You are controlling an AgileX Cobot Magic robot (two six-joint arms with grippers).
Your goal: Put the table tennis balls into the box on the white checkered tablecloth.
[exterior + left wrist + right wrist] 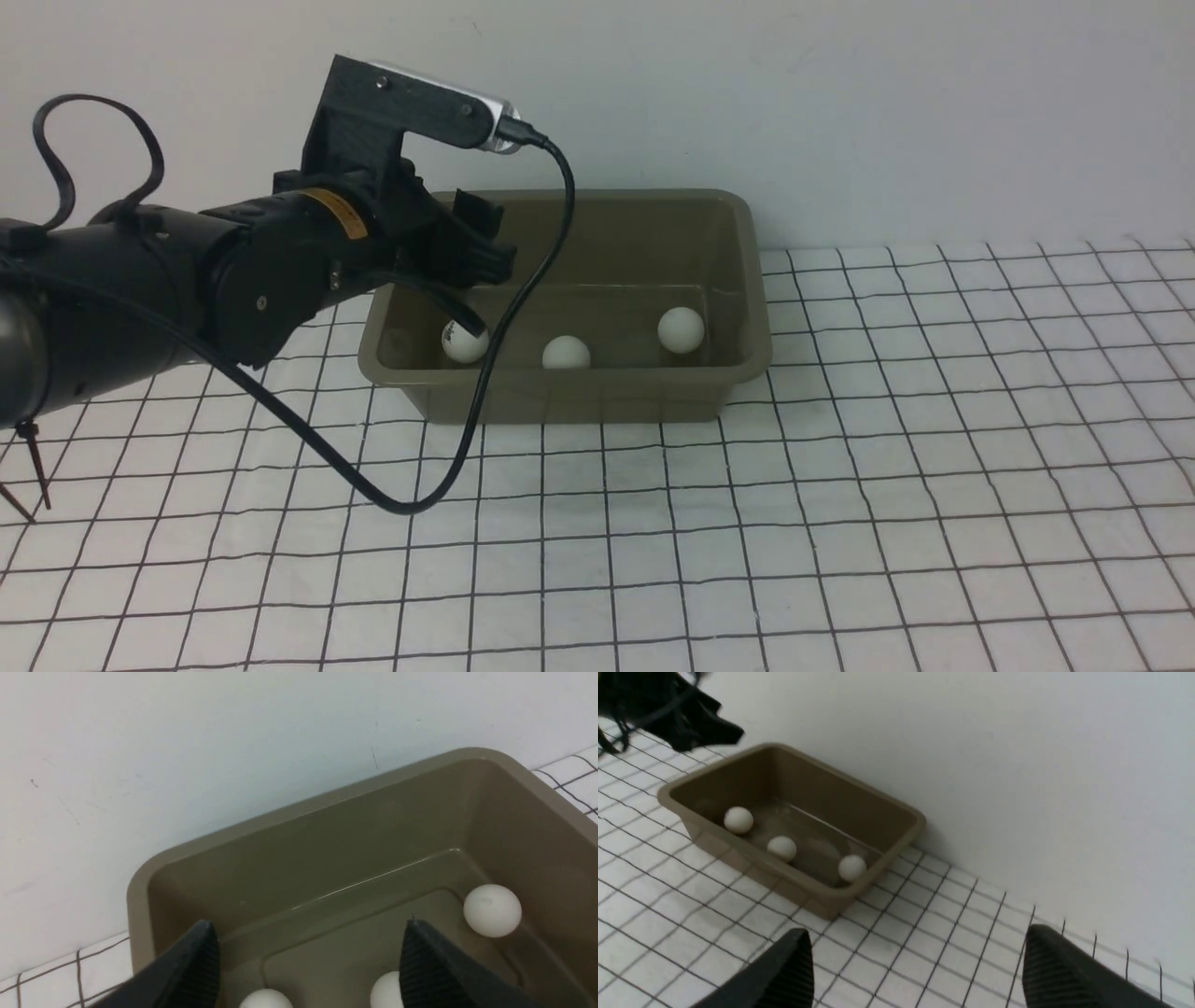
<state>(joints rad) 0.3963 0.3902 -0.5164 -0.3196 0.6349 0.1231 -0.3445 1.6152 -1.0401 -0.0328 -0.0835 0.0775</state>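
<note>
Both jaws are spread and empty. The right jaws hang over the cloth (747, 523), well apart from the box (579, 397). The left jaws hover over the box's left end. Inside, all three balls (566, 353) lie on its floor in a loose row. No ball shows on the cloth, so the task looks done, with only pulling the left arm (140, 289) clear seemingly left.
</note>
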